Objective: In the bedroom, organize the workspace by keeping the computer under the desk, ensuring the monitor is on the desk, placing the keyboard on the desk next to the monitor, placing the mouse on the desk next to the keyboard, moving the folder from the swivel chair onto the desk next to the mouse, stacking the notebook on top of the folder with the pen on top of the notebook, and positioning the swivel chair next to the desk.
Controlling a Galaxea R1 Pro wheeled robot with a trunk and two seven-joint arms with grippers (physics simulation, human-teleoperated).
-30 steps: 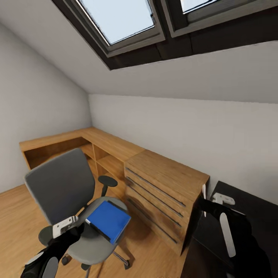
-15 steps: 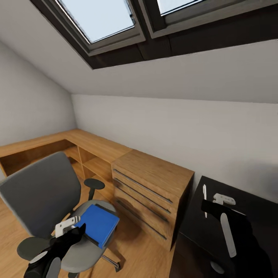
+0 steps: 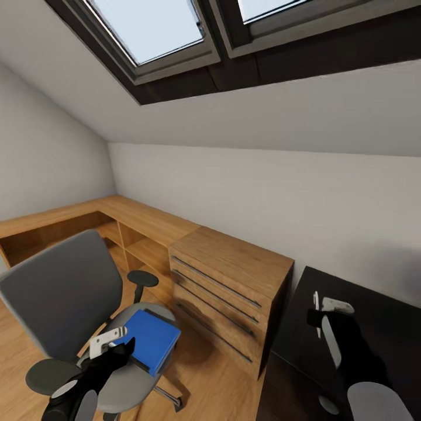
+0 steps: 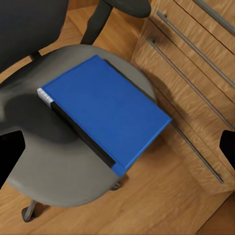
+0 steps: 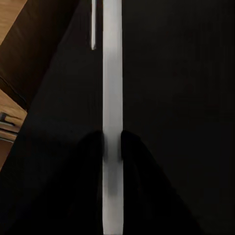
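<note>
The blue folder lies flat on the seat of the grey swivel chair. My left gripper hovers open just above and short of the folder. Its dark fingertips stand at the edges of the left wrist view. My right gripper is over the near-left part of the black desk. It is shut on the slim white pen, which runs along the fingers.
A light wood chest with long steel handles stands between the chair and the desk. A low wooden shelf unit runs along the far wall into the left corner. The sloped wall with the skylight hangs overhead.
The view swung right early on, then held still. Since then my right arm has turned and carried the pen slightly down and right. The left gripper moved a little right toward the folder.
</note>
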